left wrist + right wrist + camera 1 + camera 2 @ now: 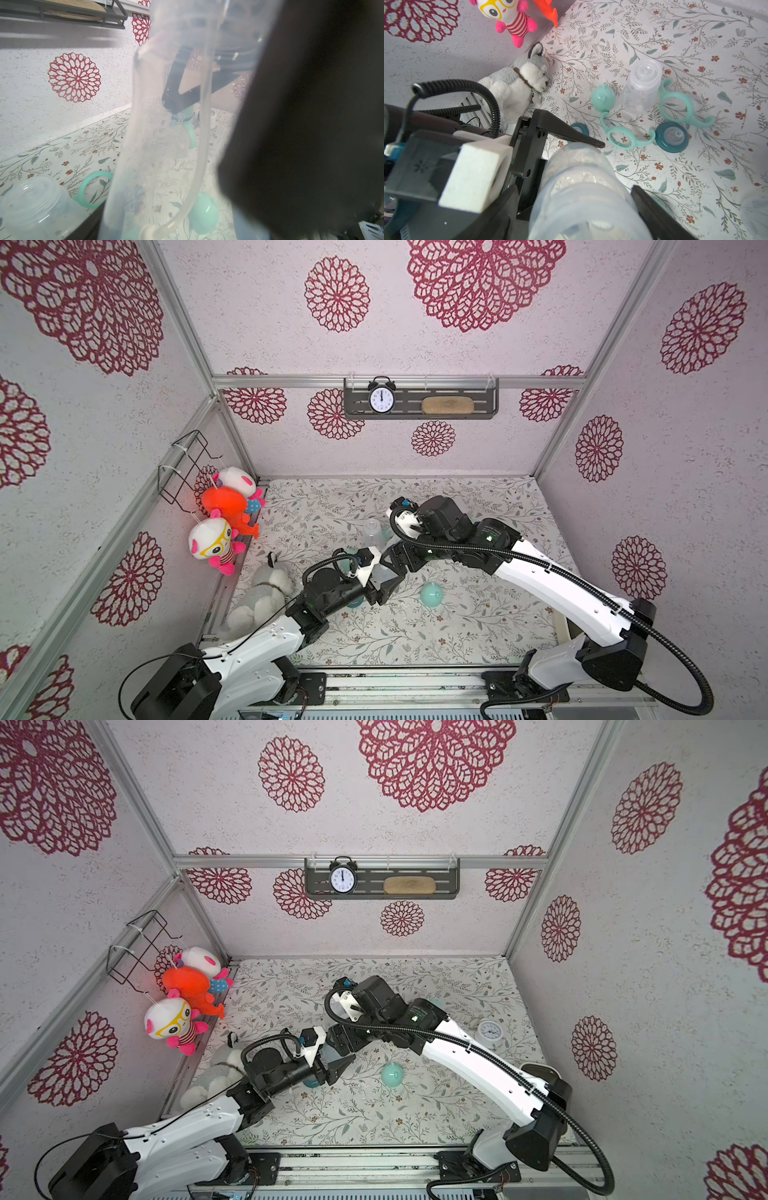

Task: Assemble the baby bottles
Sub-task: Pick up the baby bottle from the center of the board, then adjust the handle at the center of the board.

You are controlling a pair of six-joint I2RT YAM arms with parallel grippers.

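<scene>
Over the floral mat (415, 635), the left gripper (386, 587) clamps the clear bottle (581, 176). The right gripper (395, 562) flanks it, grip unclear, and should let go fully before retreating.

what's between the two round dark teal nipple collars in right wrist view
A mint two-handled plastic ring lies flat between the partly hidden collar and the fully visible collar, in the right wrist view.

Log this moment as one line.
left gripper: jaws shut on clear bottle; right gripper: jaws astride same bottle, grip unclear; mint dome cap: loose on mat
</scene>
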